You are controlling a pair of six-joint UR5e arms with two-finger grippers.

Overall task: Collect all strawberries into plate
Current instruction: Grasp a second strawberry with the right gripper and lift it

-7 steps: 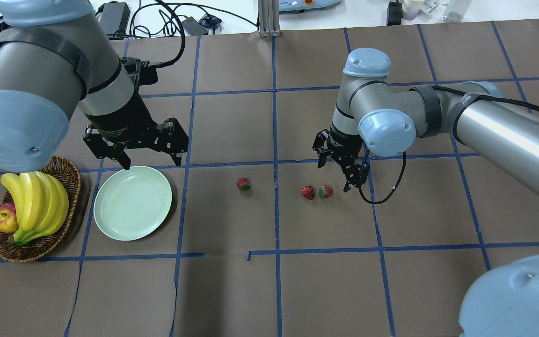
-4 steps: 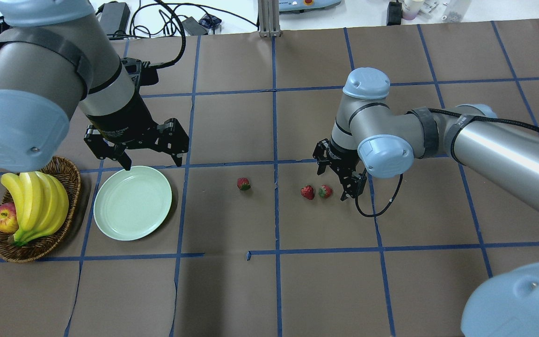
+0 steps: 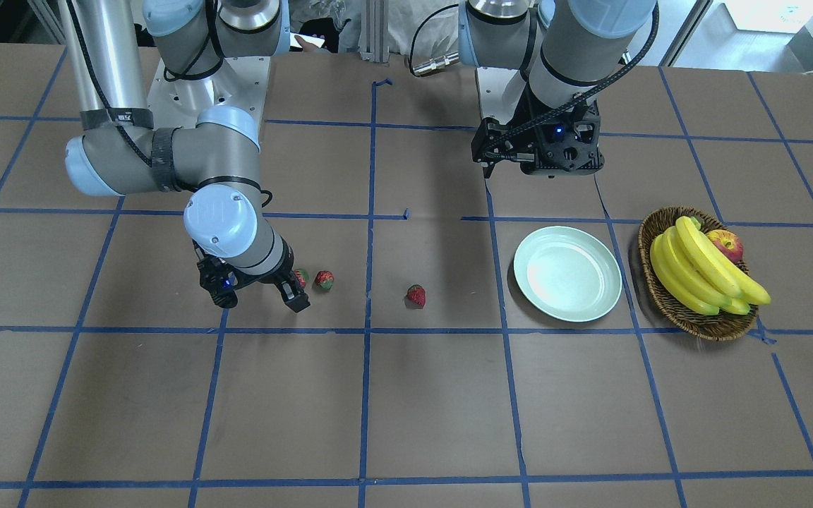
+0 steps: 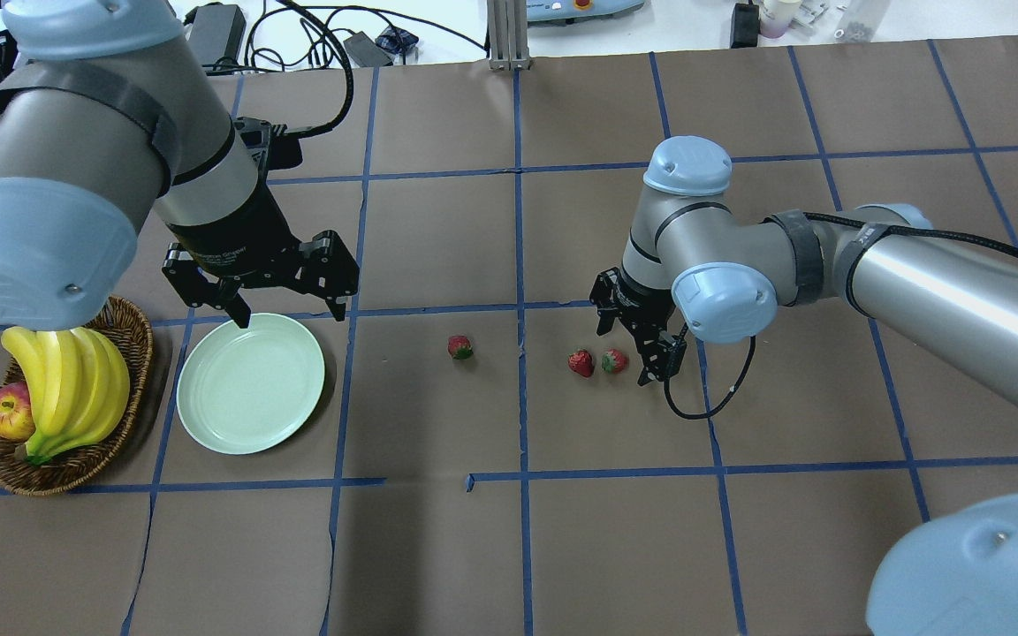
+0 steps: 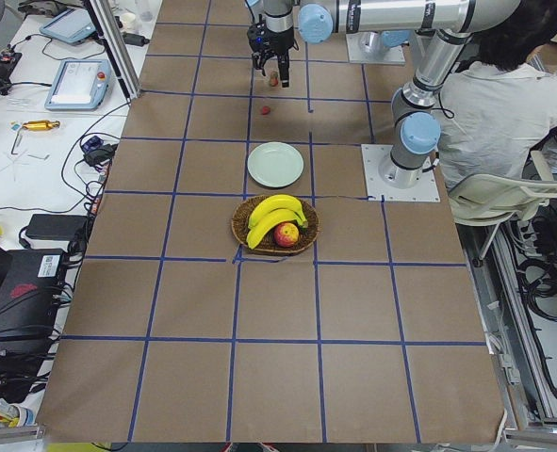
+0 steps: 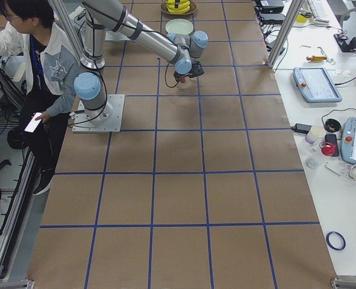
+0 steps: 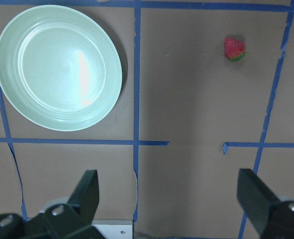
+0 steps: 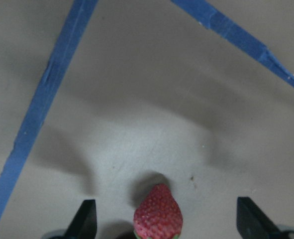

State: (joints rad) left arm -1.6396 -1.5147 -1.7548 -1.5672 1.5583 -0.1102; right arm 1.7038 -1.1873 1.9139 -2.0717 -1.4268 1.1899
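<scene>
Strawberry (image 8: 157, 214) nearest the right arm (image 4: 712, 265) sits on the bench (image 4: 615, 530) centred between its wide-spread jaws, so they should drop straight, close gently and avoid nudging the neighbouring berry (image 4: 581, 363) just beside, the plate (image 4: 250, 384) lying well apart.

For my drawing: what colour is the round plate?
The round plate is pale mint green, clearest in left wrist view.

Plate (image 4: 250, 384) between basket (image 4: 136, 331) and strawberries (image 4: 460, 347), two close together
</scene>
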